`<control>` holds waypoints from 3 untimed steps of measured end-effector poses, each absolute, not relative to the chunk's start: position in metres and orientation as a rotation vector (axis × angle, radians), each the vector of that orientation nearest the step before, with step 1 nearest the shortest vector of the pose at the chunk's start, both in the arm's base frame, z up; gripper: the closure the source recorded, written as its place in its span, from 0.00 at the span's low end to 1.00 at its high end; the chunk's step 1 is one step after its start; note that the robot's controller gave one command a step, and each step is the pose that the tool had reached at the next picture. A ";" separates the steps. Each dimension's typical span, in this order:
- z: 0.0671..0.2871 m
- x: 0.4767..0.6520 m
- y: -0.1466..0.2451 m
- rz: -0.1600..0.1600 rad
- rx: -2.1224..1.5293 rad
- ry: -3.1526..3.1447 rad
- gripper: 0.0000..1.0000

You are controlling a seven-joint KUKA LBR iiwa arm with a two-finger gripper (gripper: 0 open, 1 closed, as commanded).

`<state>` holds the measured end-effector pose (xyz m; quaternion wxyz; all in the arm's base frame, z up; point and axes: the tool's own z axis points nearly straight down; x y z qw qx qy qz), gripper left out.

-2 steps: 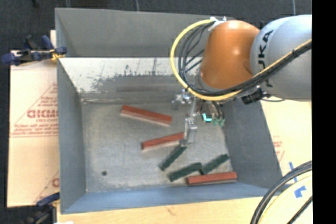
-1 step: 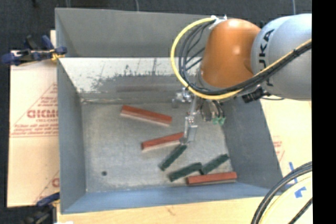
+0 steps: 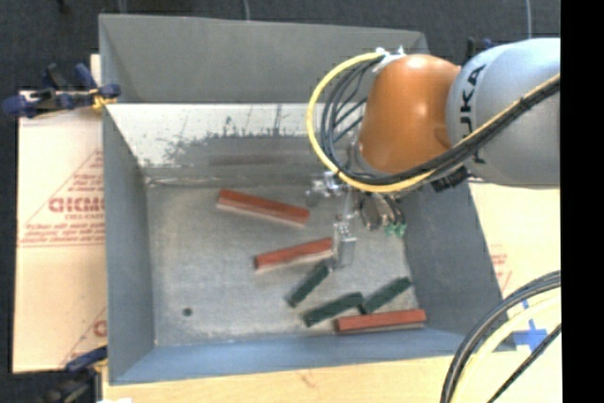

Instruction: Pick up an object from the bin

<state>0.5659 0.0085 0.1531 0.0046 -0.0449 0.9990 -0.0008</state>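
Orange wrist cover (image 3: 406,113) masks jaws' upper part; open or clenched, cannot tell. Jaws' tip at right end of red-brown bar (image 3: 293,255), bin (image 3: 127,231) centre. Dark green bar (image 3: 308,284) just below.

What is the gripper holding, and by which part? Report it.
Cannot be told. The gripper sits at the right end of the middle red-brown bar, beside a dark green bar; no thing shows clearly gripped.
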 end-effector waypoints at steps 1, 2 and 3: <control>0.075 0.585 -0.022 0.000 -0.122 3.126 1.00; 0.072 0.583 -0.022 0.002 -0.121 3.133 0.00; 0.072 0.583 -0.022 0.003 -0.121 3.133 0.00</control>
